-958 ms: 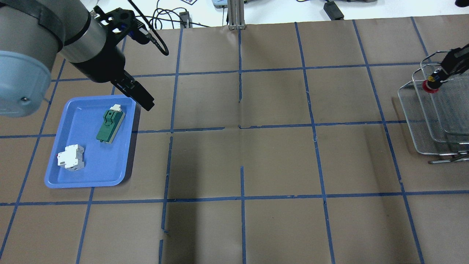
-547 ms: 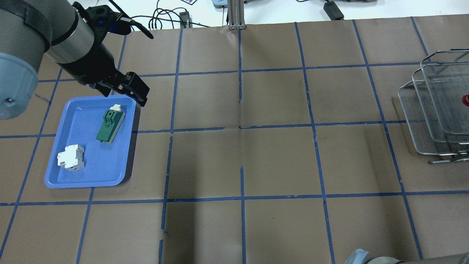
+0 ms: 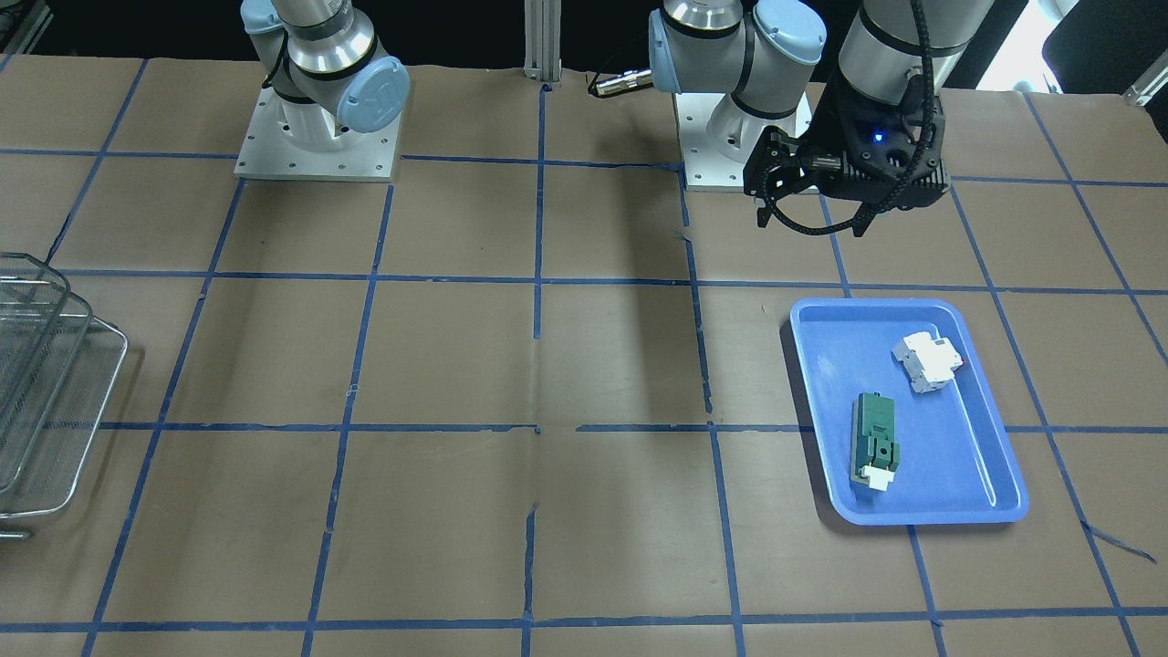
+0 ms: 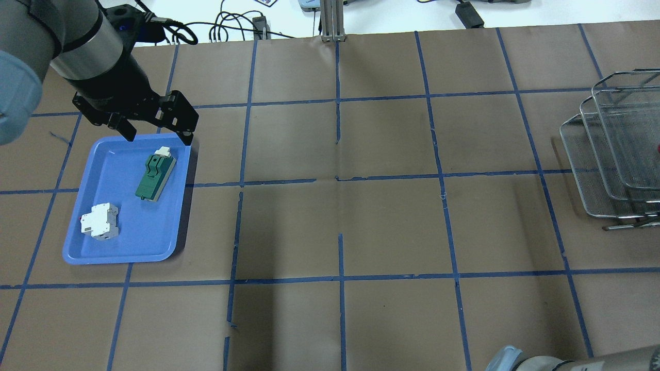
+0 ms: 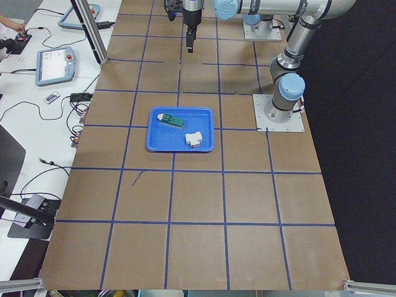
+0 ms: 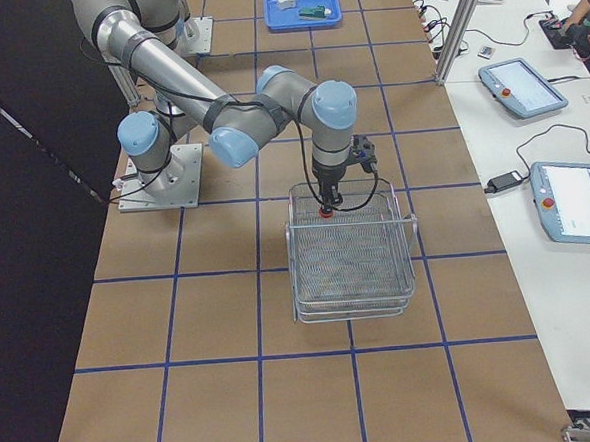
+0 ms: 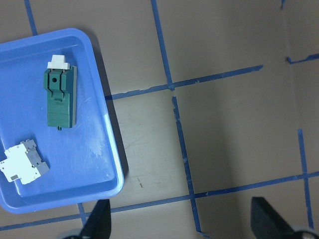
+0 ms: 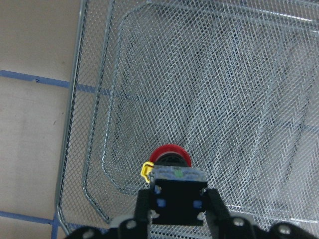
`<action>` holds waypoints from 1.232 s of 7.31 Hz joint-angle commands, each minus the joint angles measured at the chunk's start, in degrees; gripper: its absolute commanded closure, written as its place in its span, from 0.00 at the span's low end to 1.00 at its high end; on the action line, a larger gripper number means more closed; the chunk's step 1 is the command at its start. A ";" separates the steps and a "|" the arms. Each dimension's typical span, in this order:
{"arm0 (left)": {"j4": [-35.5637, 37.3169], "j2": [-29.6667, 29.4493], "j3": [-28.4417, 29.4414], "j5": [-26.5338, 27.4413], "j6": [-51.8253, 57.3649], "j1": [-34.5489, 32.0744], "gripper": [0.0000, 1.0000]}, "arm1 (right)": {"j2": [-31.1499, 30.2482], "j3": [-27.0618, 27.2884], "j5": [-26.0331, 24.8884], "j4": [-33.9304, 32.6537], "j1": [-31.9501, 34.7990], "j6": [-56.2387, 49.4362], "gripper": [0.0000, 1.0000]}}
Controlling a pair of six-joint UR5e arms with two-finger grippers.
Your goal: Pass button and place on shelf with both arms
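Left claw (image 4: 159,138): released, fingers spread wide, nothing between them. It hangs well above the desk (image 4: 392,226), near the blue tray (image 4: 103,250).

The tray holds a green block (image 4: 154,178) and a white breaker (image 4: 99,221), which lie apart from each other. The block's white tip points at the desk's far edge.

Middle: brown desk cover with a blue tape grid (image 4: 340,178). A metal post (image 4: 330,20) stands at the far edge.

Right end: the shelf (image 6: 353,268), with stepped wire baskets. Right claw (image 8: 177,196): clenched on the black body of the button (image 8: 170,155), red cap down. The button sits inside the top basket's rim, near the end that faces the desk's middle. Mesh lies close below it; I cannot tell whether they touch.
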 commanded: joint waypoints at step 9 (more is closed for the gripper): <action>0.12 0.11 -0.16 -2.13 1.51 -0.58 0.00 | -6.65 -10.26 -0.64 14.25 40.18 46.72 0.00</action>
